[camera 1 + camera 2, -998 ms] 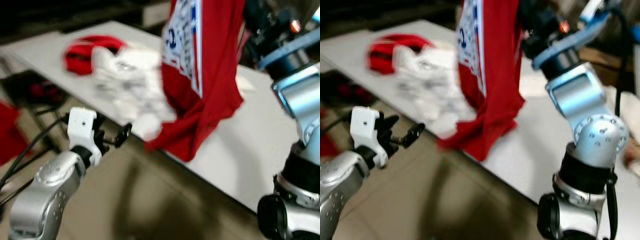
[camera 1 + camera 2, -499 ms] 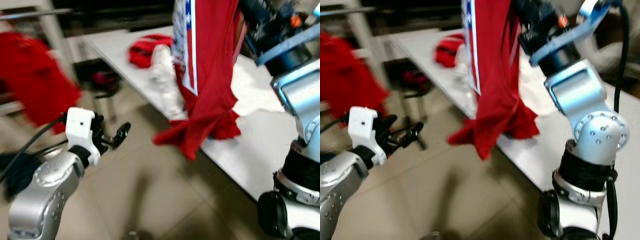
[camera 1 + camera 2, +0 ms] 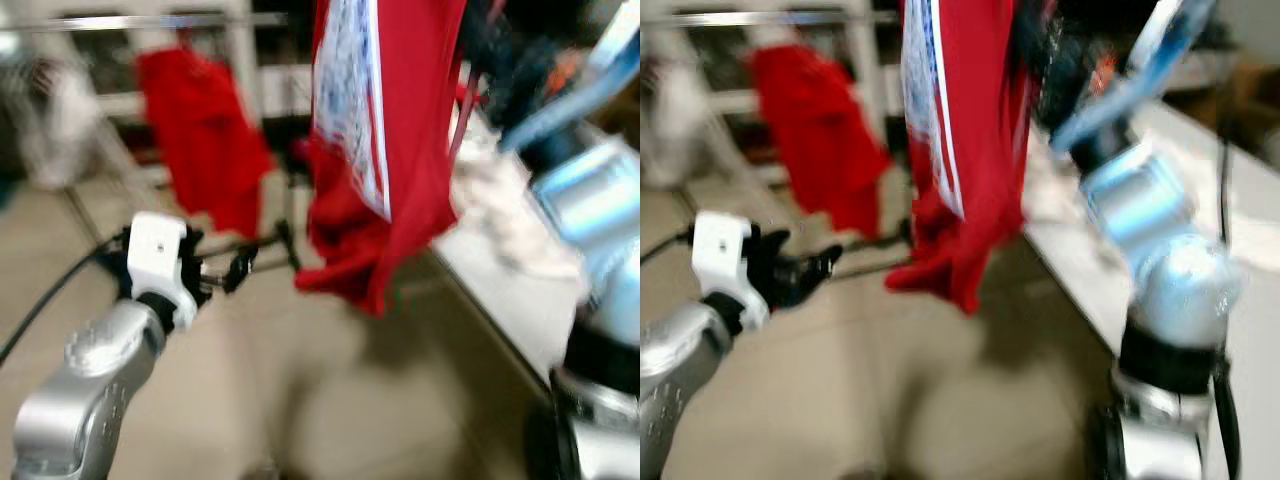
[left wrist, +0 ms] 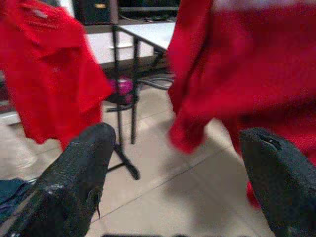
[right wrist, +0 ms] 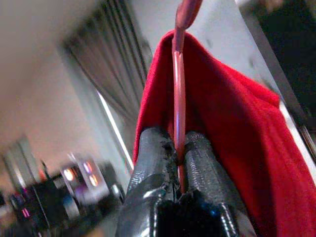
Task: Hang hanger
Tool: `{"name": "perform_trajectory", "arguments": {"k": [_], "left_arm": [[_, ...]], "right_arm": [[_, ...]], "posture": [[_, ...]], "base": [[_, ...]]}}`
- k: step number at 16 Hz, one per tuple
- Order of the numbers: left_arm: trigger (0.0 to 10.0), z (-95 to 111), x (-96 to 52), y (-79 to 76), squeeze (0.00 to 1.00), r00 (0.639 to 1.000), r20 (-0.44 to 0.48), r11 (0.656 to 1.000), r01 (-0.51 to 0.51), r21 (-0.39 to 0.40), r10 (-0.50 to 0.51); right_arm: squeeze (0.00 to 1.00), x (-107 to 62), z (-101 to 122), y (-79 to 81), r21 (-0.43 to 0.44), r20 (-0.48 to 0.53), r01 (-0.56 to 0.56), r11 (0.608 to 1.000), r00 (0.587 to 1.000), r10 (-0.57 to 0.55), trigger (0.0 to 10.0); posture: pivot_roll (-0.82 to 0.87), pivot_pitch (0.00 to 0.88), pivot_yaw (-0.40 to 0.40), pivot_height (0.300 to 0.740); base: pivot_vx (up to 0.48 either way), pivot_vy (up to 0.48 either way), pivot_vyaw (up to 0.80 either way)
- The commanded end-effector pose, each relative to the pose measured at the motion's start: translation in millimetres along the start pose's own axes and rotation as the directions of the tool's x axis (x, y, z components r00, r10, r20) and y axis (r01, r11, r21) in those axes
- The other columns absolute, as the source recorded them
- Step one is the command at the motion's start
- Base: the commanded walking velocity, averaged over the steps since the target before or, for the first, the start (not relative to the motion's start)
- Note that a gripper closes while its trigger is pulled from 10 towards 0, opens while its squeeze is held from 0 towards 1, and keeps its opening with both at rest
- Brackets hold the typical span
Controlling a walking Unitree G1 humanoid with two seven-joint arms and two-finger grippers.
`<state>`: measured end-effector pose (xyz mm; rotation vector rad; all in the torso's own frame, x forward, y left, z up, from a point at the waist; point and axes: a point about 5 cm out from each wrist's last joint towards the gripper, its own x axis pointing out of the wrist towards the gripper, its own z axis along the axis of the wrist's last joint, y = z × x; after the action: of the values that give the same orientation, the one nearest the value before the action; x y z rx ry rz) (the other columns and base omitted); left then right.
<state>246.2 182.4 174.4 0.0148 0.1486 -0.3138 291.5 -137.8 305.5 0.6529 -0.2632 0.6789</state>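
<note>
Rack (image 3: 150, 20): a silver rail runs across the upper left of the head views, with a red shirt (image 3: 205, 140) already hung on it. Half a second ago the table filled the middle; the whole view has swung, so the camera has turned toward the rack.
Table (image 3: 500, 290): now pushed to the right edge, with pale cloth (image 3: 500, 205) on it.
Carried shirt (image 3: 385, 150): red with a white panel, hanging top centre, its hem clear of the table.
Hanger (image 5: 178, 98): a thin red rod inside that shirt, held up high.
Right gripper (image 5: 178, 163): fingers clamped on the hanger rod.
Left gripper (image 4: 173, 173): fingers spread wide, holding nothing, lower left, facing the rack.
Meaning: the carry looks nearly done; hooking onto the rail is probably next. Blur hides the hook.
</note>
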Motion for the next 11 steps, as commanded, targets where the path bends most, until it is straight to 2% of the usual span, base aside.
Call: {"name": "perform_trajectory", "arguments": {"k": [1, 2, 4, 6, 9, 10, 11], "left_arm": [[10.0, 3, 2.2, 1.1, 0.29, 1.000, 0.004, 1.000, 0.003, 0.015, -0.003], [10.0, 3, 2.8, -0.1, 0.29, 1.000, 0.001, 1.000, 0.020, 0.024, -0.020], [10.0, 2, 2.3, -2.8, 0.29, 0.999, -0.012, 0.999, 0.040, 0.035, -0.040], [10.0, -5, 0.9, -2.8, 0.28, 0.998, -0.045, 0.999, 0.033, 0.043, -0.031], [10.0, -15, 4.0, -6.3, 0.26, 0.996, -0.084, 0.997, 0.048, 0.064, -0.042], [10.0, -16, 5.1, -6.0, 0.24, 0.995, -0.090, 0.996, 0.047, 0.072, -0.040], [10.0, -19, 6.2, -4.5, 0.24, 0.994, -0.103, 0.995, 0.045, 0.093, -0.036]], "right_arm": [[0.00, 2.0, -10, 2.9, -0.054, -0.046, -0.010, 0.998, 0.999, 0.008, 10.0], [0.00, -5.9, -41, -11.4, -0.169, -0.176, 0.050, 0.984, 0.981, -0.080, 10.0], [0.00, -16.3, -69, -27.0, -0.282, -0.286, 0.091, 0.955, 0.942, -0.175, 10.0], [0.00, -29.1, -96, -49.1, -0.375, -0.337, 0.182, 0.909, 0.886, -0.317, 10.0], [0.00, -44.7, -129, -69.4, -0.502, -0.380, 0.252, 0.828, 0.795, -0.472, 10.0], [0.00, -46.2, -133, -71.2, -0.508, -0.384, 0.255, 0.823, 0.788, -0.481, 10.0], [0.00, -47.7, -140, -71.3, -0.533, -0.417, 0.209, 0.820, 0.779, -0.469, 10.0]], "posture": [[-0.03, 0.000, -0.025, 0.727], [-0.03, 0.000, -0.022, 0.727], [-0.03, 0.000, -0.020, 0.727], [-0.03, 0.000, -0.023, 0.727], [-0.03, 0.000, -0.029, 0.727], [-0.03, 0.000, -0.031, 0.727], [-0.03, 0.000, -0.032, 0.727]], "base": [[0.000, 0.000, 0.80], [0.000, 0.000, 0.80], [0.000, 0.000, 0.80], [0.000, 0.000, 0.80], [0.000, 0.000, 0.80], [0.000, 0.000, 0.00], [0.000, 0.000, 0.00]]}}
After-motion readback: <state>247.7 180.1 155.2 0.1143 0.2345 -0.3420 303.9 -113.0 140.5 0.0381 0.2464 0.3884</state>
